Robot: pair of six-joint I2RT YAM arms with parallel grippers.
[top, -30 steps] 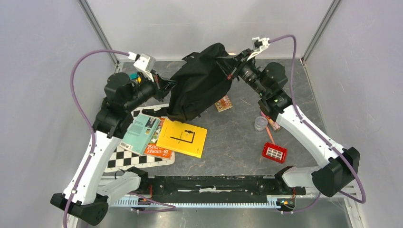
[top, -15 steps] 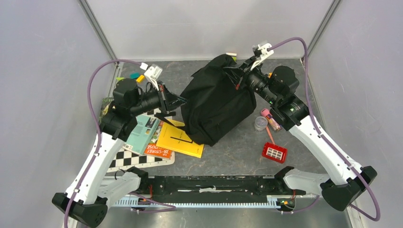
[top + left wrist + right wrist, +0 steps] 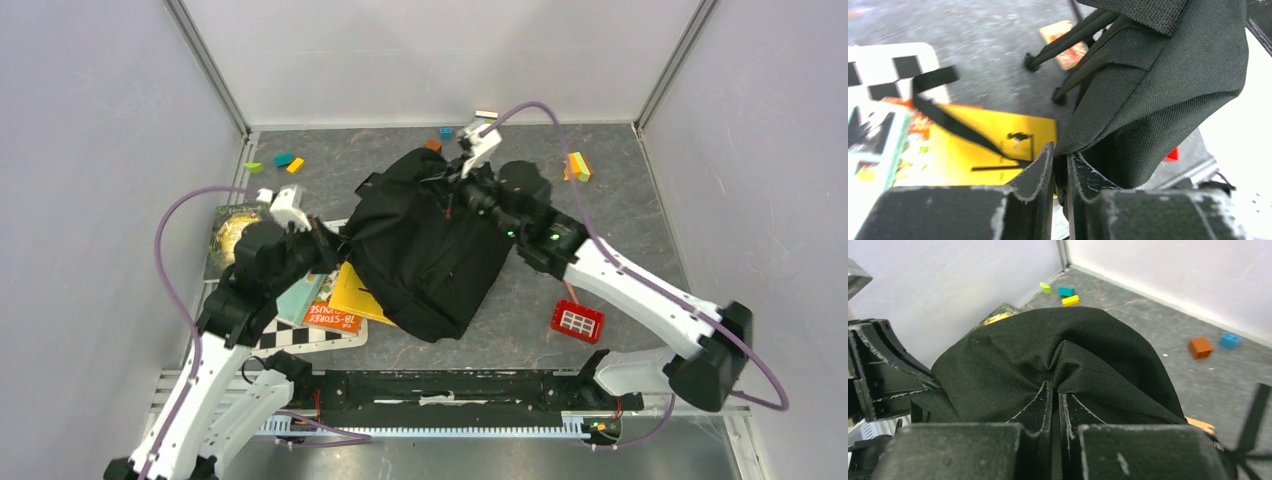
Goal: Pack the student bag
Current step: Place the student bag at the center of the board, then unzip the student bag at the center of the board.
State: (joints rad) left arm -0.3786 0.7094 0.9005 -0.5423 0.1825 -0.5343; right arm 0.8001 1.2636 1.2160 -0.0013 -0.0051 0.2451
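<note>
Student bag (image 3: 430, 250): large black fabric backpack, held up between the two grippers at the centre of the top view above the grey table (image 3: 620, 230), its lower-left edge overlapping a yellow book (image 3: 352, 295). Left gripper (image 3: 335, 245): at the bag's left edge, jaws almost together and pinching a fold of the black fabric, as the left wrist view shows. Right gripper (image 3: 455, 185): at the bag's upper edge, jaws almost together on a puckered fold of the same fabric. Black strap (image 3: 943, 112): trails loose across the yellow book in the left wrist view. Orange book (image 3: 332, 318): just left of the yellow one, both lying on a checkered board (image 3: 290, 335) at lower left. Red box (image 3: 578, 321): lower right of the bag, apart from it. Small blocks: green (image 3: 255, 167), teal (image 3: 283, 160) and yellow (image 3: 295, 165) at upper left; orange (image 3: 433, 145) and blue (image 3: 446, 132) near the back wall; striped block (image 3: 577, 166) at upper right.
</note>
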